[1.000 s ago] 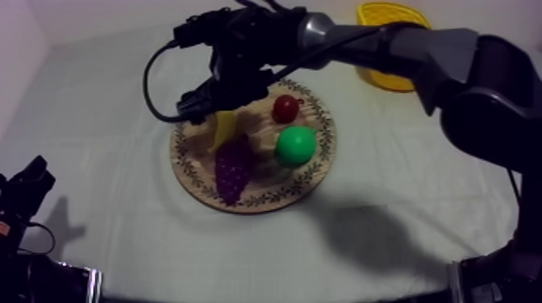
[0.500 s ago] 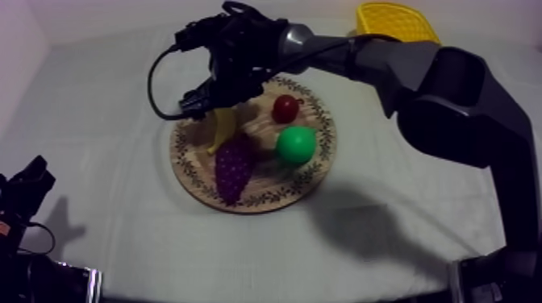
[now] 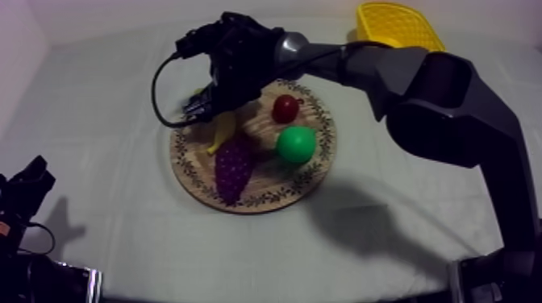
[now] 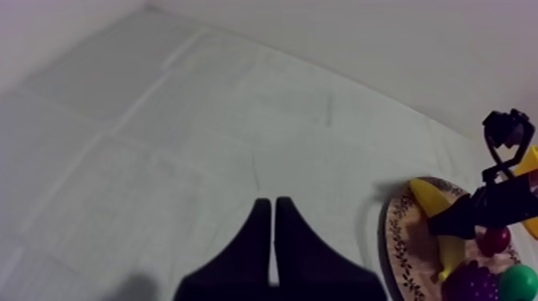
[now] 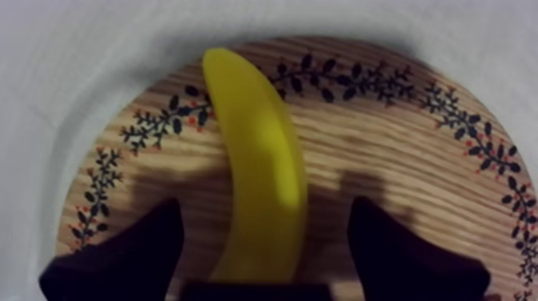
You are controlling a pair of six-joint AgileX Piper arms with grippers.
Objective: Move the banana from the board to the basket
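task stage: early. the grasp is not yet made, and none of the lift, carry or drop is done.
banana (image 3: 222, 129): lies on the wooden board (image 3: 266, 200) toward its left side, with one end reaching the patterned rim.
right gripper (image 5: 264, 214): low over the banana with its fingers (image 5: 136, 256) spread wide, one on each side of the fruit. bare wood shows in both gaps, so nothing is pinched.
left gripper (image 4: 272, 210): fingers pressed together into a narrow wedge, holding nothing, over plain cloth well apart from the board.
yellow basket (image 3: 399, 24): at the far right of the table, well apart from the board (the banana is nowhere near it).
left to do: close on the banana, raise it off the wood, take it across to the basket, let go.
neighbours: the bunch of grapes (image 3: 232, 165) is just beside the banana's near end, perhaps touching. the small red fruit (image 3: 285, 107) and the round green fruit (image 3: 295, 145) are on the right half of the board.
in the way: the grapes look like the closest trouble, since a closing finger or a tilting banana could nudge them. the line to the basket runs over the small red fruit, so i judge the banana needs a good lift first.
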